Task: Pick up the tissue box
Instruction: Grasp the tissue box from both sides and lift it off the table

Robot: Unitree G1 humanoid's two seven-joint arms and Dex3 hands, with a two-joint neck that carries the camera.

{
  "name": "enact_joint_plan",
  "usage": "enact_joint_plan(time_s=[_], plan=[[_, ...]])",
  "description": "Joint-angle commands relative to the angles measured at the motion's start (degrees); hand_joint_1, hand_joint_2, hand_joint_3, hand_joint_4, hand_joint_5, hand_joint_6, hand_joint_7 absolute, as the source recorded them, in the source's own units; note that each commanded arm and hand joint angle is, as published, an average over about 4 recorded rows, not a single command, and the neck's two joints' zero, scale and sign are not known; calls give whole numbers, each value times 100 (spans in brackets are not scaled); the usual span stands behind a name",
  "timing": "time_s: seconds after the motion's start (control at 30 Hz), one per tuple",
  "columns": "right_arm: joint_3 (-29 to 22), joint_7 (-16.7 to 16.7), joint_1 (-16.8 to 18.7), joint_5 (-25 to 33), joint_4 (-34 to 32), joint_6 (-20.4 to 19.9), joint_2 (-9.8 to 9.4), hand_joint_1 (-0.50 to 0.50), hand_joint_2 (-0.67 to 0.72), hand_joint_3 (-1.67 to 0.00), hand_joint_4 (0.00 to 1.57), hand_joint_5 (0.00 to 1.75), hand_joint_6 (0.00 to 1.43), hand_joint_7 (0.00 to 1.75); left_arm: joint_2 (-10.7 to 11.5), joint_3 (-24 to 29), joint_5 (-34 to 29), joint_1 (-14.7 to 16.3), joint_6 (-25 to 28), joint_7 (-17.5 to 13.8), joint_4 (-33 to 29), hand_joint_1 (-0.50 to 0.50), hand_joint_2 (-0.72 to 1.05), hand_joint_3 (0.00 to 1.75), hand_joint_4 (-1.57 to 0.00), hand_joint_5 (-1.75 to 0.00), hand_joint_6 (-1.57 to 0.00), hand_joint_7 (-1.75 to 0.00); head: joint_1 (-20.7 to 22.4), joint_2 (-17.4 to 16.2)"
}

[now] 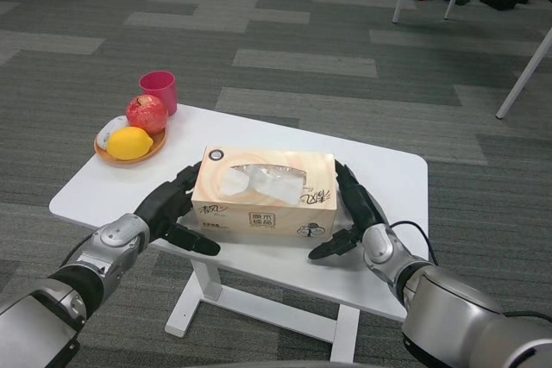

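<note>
Both your hands are pressing the tissue box (263, 194) on the tabletop (388, 180): left hand (170, 207) and right hand (355, 213) are gripping opposite ends.

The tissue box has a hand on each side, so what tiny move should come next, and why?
Probably press both hands inward, then lift. The left hand and right hand flank the tissue box, which sits flat on the white table; whether the grip is firm is unclear.
</note>
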Motion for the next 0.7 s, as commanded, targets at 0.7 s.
enact_joint_plan(time_s=[0.7], plan=[[58, 43, -2, -12, -186, -42, 65, -38, -3, -16, 40, 19, 49, 38, -106, -139, -58, 113, 55, -114, -119, 50, 16, 0, 0, -72, 0, -5, 15, 11]])
